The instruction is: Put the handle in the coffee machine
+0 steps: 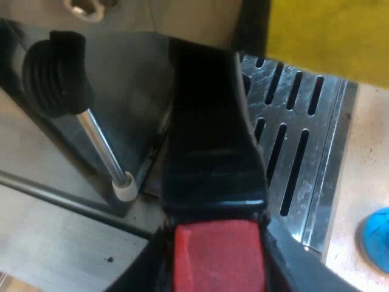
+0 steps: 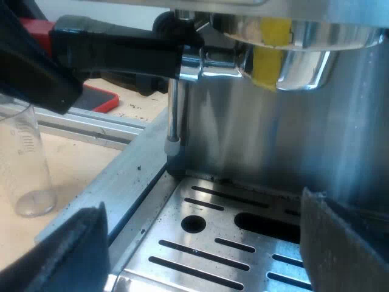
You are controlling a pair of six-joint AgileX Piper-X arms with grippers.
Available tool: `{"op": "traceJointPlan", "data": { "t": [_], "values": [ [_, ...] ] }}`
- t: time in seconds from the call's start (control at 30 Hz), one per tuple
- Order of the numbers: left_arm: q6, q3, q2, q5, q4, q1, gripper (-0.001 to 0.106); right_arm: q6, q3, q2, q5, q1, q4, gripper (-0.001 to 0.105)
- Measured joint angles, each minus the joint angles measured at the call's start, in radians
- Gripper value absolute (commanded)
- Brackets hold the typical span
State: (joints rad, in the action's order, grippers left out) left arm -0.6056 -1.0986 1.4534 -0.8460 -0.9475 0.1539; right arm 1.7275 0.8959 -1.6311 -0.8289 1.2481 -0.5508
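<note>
Your left gripper, clamped on the red end of the holder, holds its basket up under the brew head of the espresso machine while your right gripper hangs jaws apart over the drip tray; locking it likely calls for a level twist.

Handle: smooth glossy black plastic with bright highlights; its red end is matt and slightly grainy. Holder: mirror-polished chrome, strongly reflective. Espresso machine front: brushed stainless steel, soft sheen. Drip tray: slotted shiny steel, scuffed, dotted with dark specks. Steam wand: polished metal tube with a pale matt plastic tip; its grip is ribbed black rubber, dull. Measuring glass: clear, smooth, printed scale marks. Table: pale, matt, wood-like, scattered dark crumbs.
</note>
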Motion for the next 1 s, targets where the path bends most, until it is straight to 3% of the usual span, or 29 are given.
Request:
{"op": "traceJointPlan", "data": {
  "t": [0.2, 0.37, 0.9, 1.0],
  "values": [
    [0.000, 0.000, -0.005, 0.003, -0.026, 0.000, 0.001, 0.000, 0.000, 0.000, 0.000, 0.000, 0.000, 0.067],
    [0.054, -0.008, -0.012, -0.040, -0.077, 0.000, 0.001, 0.000, 0.000, 0.000, -0.002, 0.000, 0.000, 0.067],
    [0.085, -0.013, -0.013, -0.029, -0.129, 0.000, 0.001, 0.000, 0.000, 0.000, -0.002, 0.000, 0.000, 0.067],
    [0.085, 0.008, -0.013, -0.053, -0.123, 0.000, 0.001, 0.000, 0.000, 0.000, -0.002, 0.000, 0.000, 0.067]
  ]
}}
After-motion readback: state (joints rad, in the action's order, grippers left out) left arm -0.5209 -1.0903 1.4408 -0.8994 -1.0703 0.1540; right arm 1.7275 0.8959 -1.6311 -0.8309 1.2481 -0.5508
